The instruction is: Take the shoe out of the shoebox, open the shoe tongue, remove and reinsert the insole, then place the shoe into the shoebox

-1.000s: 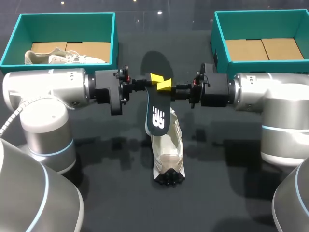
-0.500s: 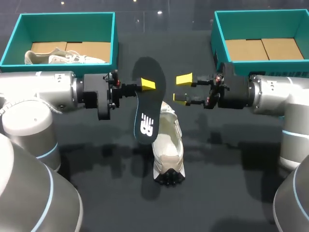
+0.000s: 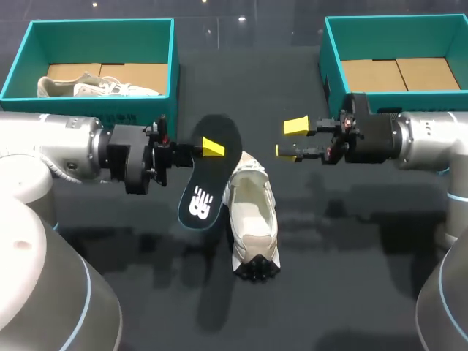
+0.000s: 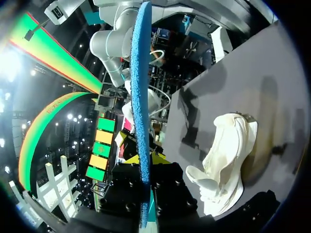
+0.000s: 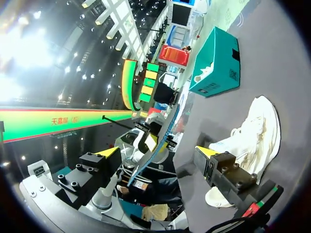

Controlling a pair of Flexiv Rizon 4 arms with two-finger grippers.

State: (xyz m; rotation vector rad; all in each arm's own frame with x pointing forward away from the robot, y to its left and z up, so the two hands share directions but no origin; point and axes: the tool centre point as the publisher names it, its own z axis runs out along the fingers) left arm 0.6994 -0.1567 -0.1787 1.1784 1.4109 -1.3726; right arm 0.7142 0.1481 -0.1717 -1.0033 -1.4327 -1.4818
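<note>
A cream shoe (image 3: 252, 219) lies on the dark table, its heel toward the front edge. Beside it, to its left, my left gripper (image 3: 212, 148) is shut on the forefoot end of a black insole (image 3: 199, 199), which hangs tilted above the table. In the left wrist view the insole (image 4: 140, 97) stands edge-on between the fingers of the left gripper (image 4: 144, 160), with the shoe (image 4: 226, 160) off to one side. My right gripper (image 3: 289, 139) stands open and empty, right of the insole and higher than the shoe. Its wrist view shows the right gripper (image 5: 158, 151) with spread fingers, the shoe (image 5: 252, 138) beneath.
A teal shoebox (image 3: 174, 55) at the back left holds a second pale shoe (image 3: 95, 86). Another teal shoebox (image 3: 327, 51) at the back right shows only its cardboard floor. The left box (image 5: 216, 65) also appears in the right wrist view.
My right gripper let go of the insole, opened wide and drew back to the right. My left arm carried the insole leftward, off the shoe.
</note>
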